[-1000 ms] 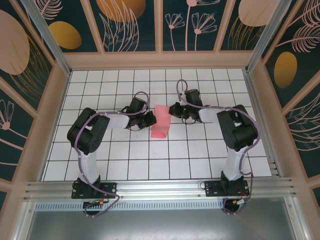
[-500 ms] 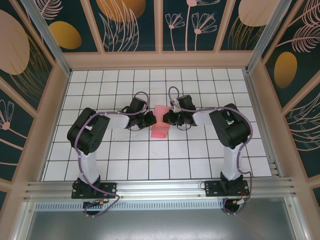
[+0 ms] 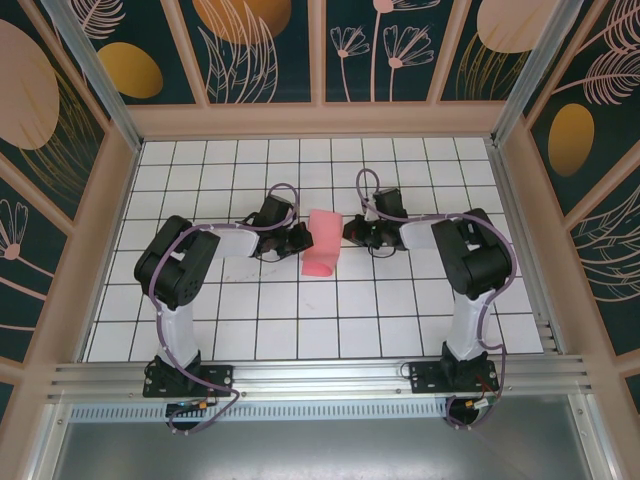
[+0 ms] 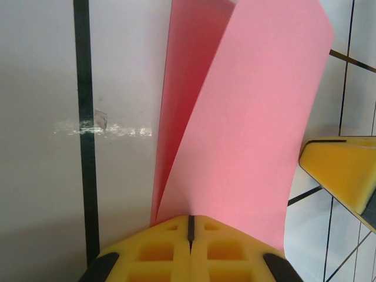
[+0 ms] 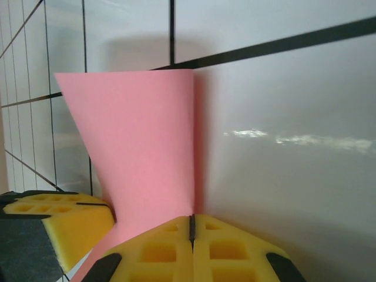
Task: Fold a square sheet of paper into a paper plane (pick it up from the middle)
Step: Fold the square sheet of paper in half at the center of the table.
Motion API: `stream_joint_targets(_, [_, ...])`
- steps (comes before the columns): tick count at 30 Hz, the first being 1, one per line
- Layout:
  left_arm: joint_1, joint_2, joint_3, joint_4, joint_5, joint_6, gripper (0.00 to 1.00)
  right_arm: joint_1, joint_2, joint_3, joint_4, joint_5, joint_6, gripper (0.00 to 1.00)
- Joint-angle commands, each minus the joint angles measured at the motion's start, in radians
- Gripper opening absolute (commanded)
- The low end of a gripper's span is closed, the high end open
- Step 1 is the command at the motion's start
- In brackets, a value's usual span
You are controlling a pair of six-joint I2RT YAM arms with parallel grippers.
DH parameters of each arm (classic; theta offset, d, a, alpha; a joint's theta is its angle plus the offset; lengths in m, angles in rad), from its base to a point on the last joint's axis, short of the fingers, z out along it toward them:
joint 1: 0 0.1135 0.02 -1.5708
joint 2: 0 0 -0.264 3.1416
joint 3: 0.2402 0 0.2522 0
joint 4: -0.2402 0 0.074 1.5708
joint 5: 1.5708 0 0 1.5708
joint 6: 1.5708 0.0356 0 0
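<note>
so the square sheet of paper (image 3: pixel 322 245) is sitting about mid worktop (image 3: pixel 200 330), right between the two claws, and it's not lying flat: it's bent over on itself into a loose two-layer curl, looking like a tallish rectangle from the top cam. The left claw (image 3: pixel 298 240) is at the sheet's left edge with its yellow pads pressed together. On the left wrist cam the pink layers narrow right down into the seam between the pads, so it looks like it's pinching the paper there, with the top layer bowing up and away. The right claw (image 3: pixel 350 232) is also pressed together, tips right at the sheet's right side. On its own wrist cam the paper stands up just in front of the pads, but I honestly can't tell if any paper is caught between them
</note>
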Motion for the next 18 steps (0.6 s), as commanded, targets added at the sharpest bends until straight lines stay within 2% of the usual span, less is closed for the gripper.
stream_joint_targets(1, [0.012,0.091,-0.076,-0.265,-0.17,0.027,0.0,0.033,-0.065,0.047,0.034,-0.012,-0.003,0.0])
stream_joint_targets(9, [0.012,0.093,-0.076,-0.264,-0.166,0.026,0.0,0.057,0.072,0.152,0.023,-0.051,-0.003,0.0])
stream_joint_targets(18, [0.012,0.094,-0.082,-0.261,-0.163,0.029,0.0,0.031,0.154,0.191,0.021,-0.022,-0.005,0.0])
